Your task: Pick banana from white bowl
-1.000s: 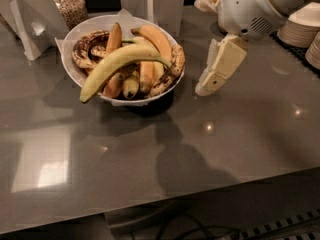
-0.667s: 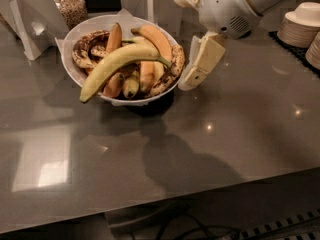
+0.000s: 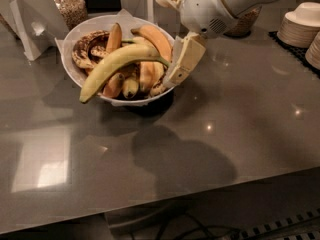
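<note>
Banana [image 3: 117,64] here is the long pale yellow-green one with no spots, lying right across the top of the pile in the bowl [image 3: 95,24]. Its blunt end pokes out past the front-left rim and hangs over the bench [image 3: 225,134]. The greenish stem points right, toward the hand [image 3: 172,76]. Under it is a heap of shorter orange-yellow bananas [image 3: 156,40], plus some brown-spotted bananas [image 3: 86,51] on the left side. The bowl is wide and white and sits on a dark foot.

The hand is at the bowl's right rim, just beside the stem end. It's cream coloured and slants down and to the left, with its tip low by the rim. Whether it touches the rim or the fruit, honestly can't tell, but the hand is wide open.

The arm [image 3: 215,4] is a fat white housing coming in from the top right, above and behind the hand. It throws a big shadow [image 3: 180,159] on the bench in front of the bowl.

Further out, a jar [image 3: 70,6] of something grainy stands behind the bowl and a white stand [image 3: 27,26] is off to the left. Stacks of small bowls [image 3: 300,24] sit at the far right, well apart.
</note>
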{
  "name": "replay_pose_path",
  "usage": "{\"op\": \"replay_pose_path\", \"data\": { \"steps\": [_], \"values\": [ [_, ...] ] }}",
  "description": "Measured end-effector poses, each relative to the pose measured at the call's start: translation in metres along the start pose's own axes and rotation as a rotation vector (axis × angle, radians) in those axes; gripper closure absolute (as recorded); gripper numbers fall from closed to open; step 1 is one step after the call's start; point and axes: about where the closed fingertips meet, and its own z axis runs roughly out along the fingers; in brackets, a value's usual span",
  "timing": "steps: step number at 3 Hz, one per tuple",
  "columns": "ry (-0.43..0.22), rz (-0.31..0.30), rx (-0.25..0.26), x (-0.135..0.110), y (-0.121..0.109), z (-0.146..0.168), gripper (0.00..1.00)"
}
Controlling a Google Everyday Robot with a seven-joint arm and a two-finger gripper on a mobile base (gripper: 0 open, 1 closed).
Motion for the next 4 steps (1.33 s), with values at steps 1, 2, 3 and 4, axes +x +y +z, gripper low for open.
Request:
{"op": "replay_pose_path", "data": {
  "steps": [1, 2, 3, 4],
  "values": [
    [-0.014, -0.022, 0.01, 0.002, -0.006, 0.013, 0.0],
    [-0.048, -0.064, -0.007, 0.0, -0.015, 0.042, 0.09],
    [-0.072, -0.097, -0.026, 0.001, -0.022, 0.064, 0.23],
    [-0.086, -0.112, -0.04, 0.003, -0.024, 0.077, 0.33]
  ]
}}
